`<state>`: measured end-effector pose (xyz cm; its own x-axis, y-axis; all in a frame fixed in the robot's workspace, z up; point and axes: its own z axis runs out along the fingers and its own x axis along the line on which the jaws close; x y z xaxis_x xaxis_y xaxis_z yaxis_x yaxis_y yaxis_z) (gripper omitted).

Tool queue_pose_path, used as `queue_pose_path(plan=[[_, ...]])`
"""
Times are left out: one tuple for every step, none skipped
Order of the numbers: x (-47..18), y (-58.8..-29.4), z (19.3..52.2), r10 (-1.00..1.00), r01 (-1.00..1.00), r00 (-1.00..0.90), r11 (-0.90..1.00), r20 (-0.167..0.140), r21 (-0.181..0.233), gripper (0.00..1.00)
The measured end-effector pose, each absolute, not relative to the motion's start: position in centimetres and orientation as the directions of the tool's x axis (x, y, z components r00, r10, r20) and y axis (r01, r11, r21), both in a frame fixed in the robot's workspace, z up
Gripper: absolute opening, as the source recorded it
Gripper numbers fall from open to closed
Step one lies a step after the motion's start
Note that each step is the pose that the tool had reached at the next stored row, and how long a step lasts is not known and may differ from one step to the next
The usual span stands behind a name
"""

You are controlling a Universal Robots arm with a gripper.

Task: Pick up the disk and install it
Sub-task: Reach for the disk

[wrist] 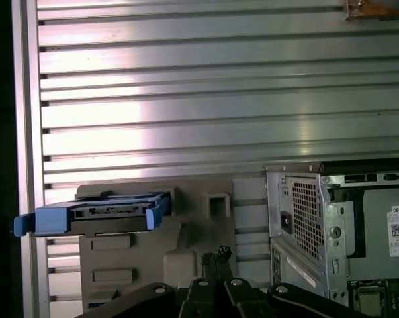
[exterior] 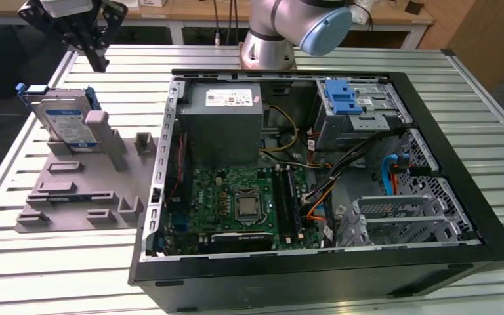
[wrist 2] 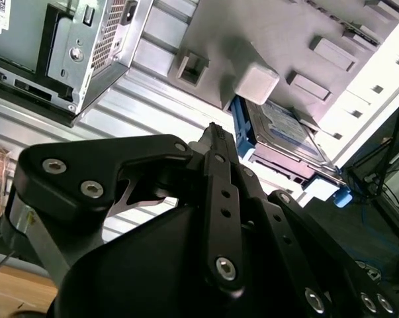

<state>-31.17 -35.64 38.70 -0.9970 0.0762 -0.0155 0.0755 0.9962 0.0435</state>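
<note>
The disk stands on edge in a grey holder on the table, at the exterior view's left of the open computer case. It is silver with a blue-and-white label and a blue frame. My gripper hangs above and behind the disk, apart from it, with its fingers together and nothing between them. In the first wrist view the disk shows edge-on, off to one side of the fingertips. In the second wrist view the disk lies beyond the black fingers.
Inside the case are a grey power supply, a green motherboard, cables and a drive cage with a blue latch. The arm's base stands behind the case. The slatted metal table has bare room in front of the holder.
</note>
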Motion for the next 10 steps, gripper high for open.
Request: queue_pose_path(plan=[[-31.2, -35.6, 38.7, 0.076, 0.076, -0.997, 0.996, -0.012, 0.043, 0.11], [-31.2, -35.6, 38.7, 0.076, 0.076, -0.997, 0.996, -0.009, 0.043, 0.11], [-31.3, -35.6, 38.6, 0.077, 0.076, -0.997, 0.996, -0.006, 0.043, 0.11], [-31.4, -35.6, 38.6, 0.077, 0.076, -0.997, 0.996, -0.004, 0.043, 0.11], [-31.6, -35.6, 38.6, 0.076, 0.076, -0.997, 0.996, -0.004, 0.042, 0.11], [-31.7, -35.6, 38.6, 0.076, 0.076, -0.997, 0.996, -0.004, 0.043, 0.11], [-31.9, -35.6, 38.5, 0.076, 0.076, -0.997, 0.996, -0.004, 0.043, 0.11], [-32.1, -35.5, 38.5, 0.076, 0.076, -0.997, 0.996, -0.003, 0.043, 0.11], [-32.2, -35.5, 38.5, 0.076, 0.076, -0.997, 0.996, -0.003, 0.043, 0.11], [-32.4, -35.5, 38.4, 0.076, 0.076, -0.997, 0.996, -0.003, 0.042, 0.11]])
